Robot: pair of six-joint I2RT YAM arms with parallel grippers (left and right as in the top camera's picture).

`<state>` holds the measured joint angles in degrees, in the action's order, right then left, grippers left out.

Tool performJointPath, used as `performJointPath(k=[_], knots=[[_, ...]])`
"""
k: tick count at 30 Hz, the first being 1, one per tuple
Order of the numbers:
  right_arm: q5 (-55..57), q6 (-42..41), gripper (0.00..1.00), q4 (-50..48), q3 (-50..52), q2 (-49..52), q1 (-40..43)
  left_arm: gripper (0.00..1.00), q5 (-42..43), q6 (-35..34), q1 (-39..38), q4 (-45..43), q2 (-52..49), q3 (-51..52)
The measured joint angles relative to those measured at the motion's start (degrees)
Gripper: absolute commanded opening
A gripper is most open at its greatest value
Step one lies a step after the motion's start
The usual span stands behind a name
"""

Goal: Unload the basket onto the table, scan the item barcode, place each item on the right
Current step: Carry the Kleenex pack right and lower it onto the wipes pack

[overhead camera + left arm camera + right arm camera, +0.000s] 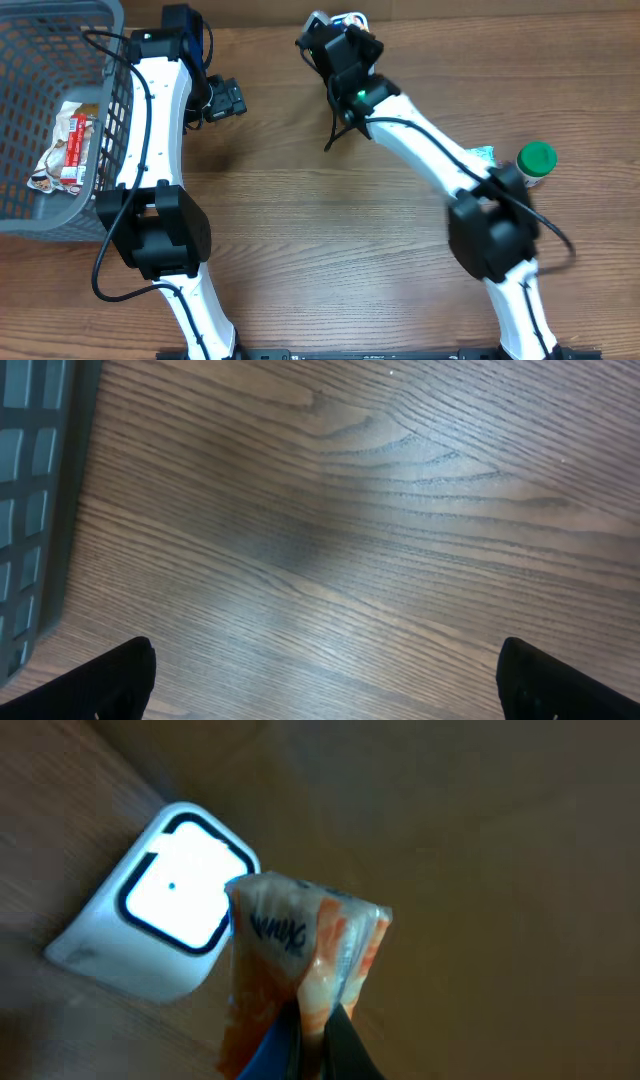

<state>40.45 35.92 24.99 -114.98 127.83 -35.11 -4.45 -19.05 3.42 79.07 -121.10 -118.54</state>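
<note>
Packet (300,945), crinkly orange-and-white, pinched in right claw (313,1032).

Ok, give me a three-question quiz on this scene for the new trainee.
1. True or false: the left gripper stands open and holds nothing.
2. The right gripper is shut on: A) a spoon; B) an orange-and-white packet; C) nothing at all.
3. In the overhead view, where does the other packet lie?
Key: 1 true; 2 B; 3 in the grey basket.
</note>
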Motion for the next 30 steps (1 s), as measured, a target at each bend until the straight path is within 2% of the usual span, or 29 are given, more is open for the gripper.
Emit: performJointPath(k=[8, 15, 18, 21, 28, 29, 30], knots=[[-11.6, -28.7, 0.04, 34.6, -0.7, -19.3, 3.8, 1.00, 0.0, 0.0, 0.0, 0.0, 0.0, 0.0], [-23.1, -40.8, 0.04, 56.5, 0.7, -21.5, 14.1, 1.00, 0.0, 0.0, 0.0, 0.0, 0.0, 0.0], [-25.7, -42.8, 0.04, 58.1, 5.2, -21.5, 17.6, 1.00, 0.0, 0.0, 0.0, 0.0, 0.0, 0.0], [-27.2, -43.8, 0.04, 55.8, 11.6, -21.3, 20.3, 1.00, 0.0, 0.0, 0.0, 0.0, 0.0, 0.0], [-28.6, -44.7, 0.05, 42.6, 27.4, -20.8, 24.2, 1.00, 0.0, 0.0, 0.0, 0.0, 0.0, 0.0], [-28.7, -44.7, 0.09, 40.8, 29.0, -20.7, 24.5, 1.00, 0.0, 0.0, 0.0, 0.0, 0.0, 0.0], [-28.7, -44.9, 0.21, 39.0, 30.8, -20.7, 24.7, 1.00, 0.0, 0.0, 0.0, 0.0, 0.0, 0.0]])
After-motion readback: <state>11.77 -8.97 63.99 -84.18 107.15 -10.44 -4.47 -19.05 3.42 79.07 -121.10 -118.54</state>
